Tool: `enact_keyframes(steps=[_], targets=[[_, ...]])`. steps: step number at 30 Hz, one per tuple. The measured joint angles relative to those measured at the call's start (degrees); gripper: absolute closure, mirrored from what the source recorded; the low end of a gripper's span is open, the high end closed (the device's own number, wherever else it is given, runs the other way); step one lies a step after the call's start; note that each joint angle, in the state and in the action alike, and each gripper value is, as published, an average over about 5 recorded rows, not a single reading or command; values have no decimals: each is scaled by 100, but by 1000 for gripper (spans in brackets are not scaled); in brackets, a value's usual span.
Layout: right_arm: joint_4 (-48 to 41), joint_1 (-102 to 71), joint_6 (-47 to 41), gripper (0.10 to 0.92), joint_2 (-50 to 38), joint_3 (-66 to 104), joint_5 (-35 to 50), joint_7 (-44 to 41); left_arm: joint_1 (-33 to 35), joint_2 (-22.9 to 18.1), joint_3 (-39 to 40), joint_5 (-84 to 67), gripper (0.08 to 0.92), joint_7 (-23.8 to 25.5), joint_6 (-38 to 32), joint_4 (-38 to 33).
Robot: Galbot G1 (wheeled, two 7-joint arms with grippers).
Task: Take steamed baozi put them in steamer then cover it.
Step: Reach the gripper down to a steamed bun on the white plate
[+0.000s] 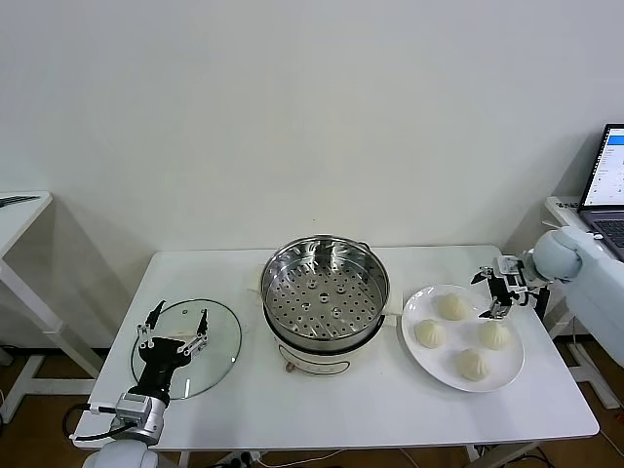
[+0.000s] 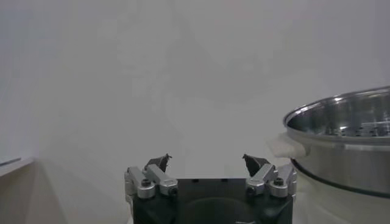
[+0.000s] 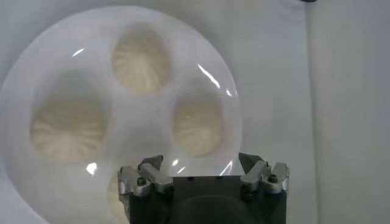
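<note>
Centrally, the large round shiny stainless-steel steamer holds only its perforated tray, while the flat white round plate beside it carries four small cream-white pleated baozi, the open right gripper above them and the open left gripper over the round clear glass lid.

fourth baozi half hidden behind right hand; steamer cut off.

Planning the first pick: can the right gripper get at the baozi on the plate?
Probably yes: the right gripper hangs open just above the baozi on the plate, nothing between.
</note>
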Motion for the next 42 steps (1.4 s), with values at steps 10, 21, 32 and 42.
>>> enact_keyframes(steps=[10,21,32,42], targets=[[-720,208,35,203,649,-192,-342,-96,20,-32,-30,7,177,-7,-14,2],[-1263,238,131,203,1099,-151,-725,-127,41,-41,-99,21,177,-36,-37,-50],[-1438,204,199,267,1261,-86,-877,-130,37,-50,-109,28,177,-46,-48,-53],[-1383,195,206,355,1219,-87,-852,-124,36,-50,-108,33,177,-55,-51,-72]])
